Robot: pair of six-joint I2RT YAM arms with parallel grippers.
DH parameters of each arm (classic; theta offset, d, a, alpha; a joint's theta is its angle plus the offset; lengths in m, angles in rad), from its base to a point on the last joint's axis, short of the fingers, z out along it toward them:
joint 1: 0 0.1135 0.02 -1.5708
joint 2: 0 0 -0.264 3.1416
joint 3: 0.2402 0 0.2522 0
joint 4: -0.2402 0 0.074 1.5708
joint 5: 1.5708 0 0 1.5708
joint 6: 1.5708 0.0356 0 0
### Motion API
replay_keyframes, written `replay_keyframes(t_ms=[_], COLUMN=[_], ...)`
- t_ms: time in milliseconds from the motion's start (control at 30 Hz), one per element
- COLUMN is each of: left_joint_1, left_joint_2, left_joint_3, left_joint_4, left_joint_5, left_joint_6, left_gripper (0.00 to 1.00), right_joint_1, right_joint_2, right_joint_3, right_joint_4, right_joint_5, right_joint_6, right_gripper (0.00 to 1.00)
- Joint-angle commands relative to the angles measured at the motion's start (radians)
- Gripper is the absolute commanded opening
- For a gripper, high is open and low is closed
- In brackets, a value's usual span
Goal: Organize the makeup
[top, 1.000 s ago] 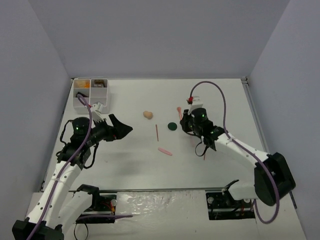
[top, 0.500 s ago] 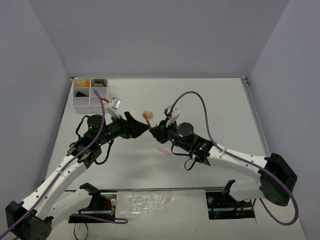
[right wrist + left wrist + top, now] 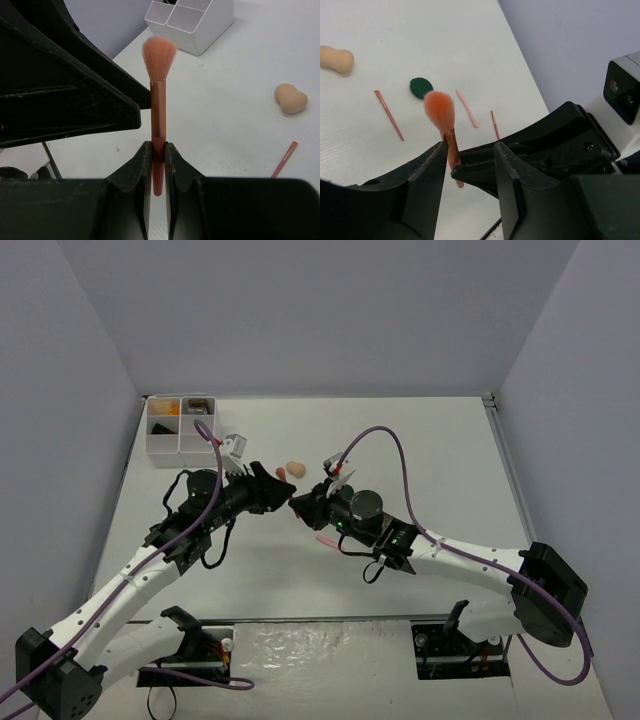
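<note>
Counting off now: one orange-tufted brush (image 3: 158, 100), one beige sponge (image 3: 335, 59) at upper left of the left wrist view, and one dark-green compact (image 3: 421, 87). There are three thin pieces on the surface (image 3: 360, 140): a long reddish stick (image 3: 388, 114), a pale pink stick (image 3: 467, 107) and a dark-red pencil (image 3: 495, 125). Overhead, one white box (image 3: 165, 447) at upper left with six compartments, and two end effectors, the left end effector (image 3: 282, 496) and the right end effector (image 3: 302, 508).

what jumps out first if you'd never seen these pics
The meeting in the middle: the right gripper is shut on a pink-bristled brush, with the left gripper open on either side of its handle. Just beyond them lies a beige sponge, and a white box sits in the far left corner.
</note>
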Motion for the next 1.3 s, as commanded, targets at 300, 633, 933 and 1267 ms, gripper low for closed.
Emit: replay_keyframes(t_ms=[300, 633, 933, 1267], left_joint_1=[-0.018, -0.043, -0.045, 0.106], left_joint_2=[0.027, 0.056, 0.039, 0.115], left_joint_3=[0.033, 0.029, 0.013, 0.135], left_joint_4=[0.067, 0.131, 0.106, 0.003], left_joint_5=[-0.09, -0.08, -0.146, -0.391], left_joint_6=[0.032, 0.024, 0.06, 0.316], left_gripper=[0.38, 0.05, 0.0, 0.0], right_joint_1=[0.008, 0.008, 0.005, -0.009], right_joint_2=[0.005, 0.011, -0.001, -0.122], right_joint_3=[0.002, 0.0, 0.001, -0.025], right_joint_4=[0.145, 0.15, 0.1, -0.135], right_joint_5=[-0.014, -0.015, 0.032, 0.24], right_joint_6=[0.02, 0.021, 0.002, -0.071], right_gripper=[0.0, 0.0, 0.62, 0.89])
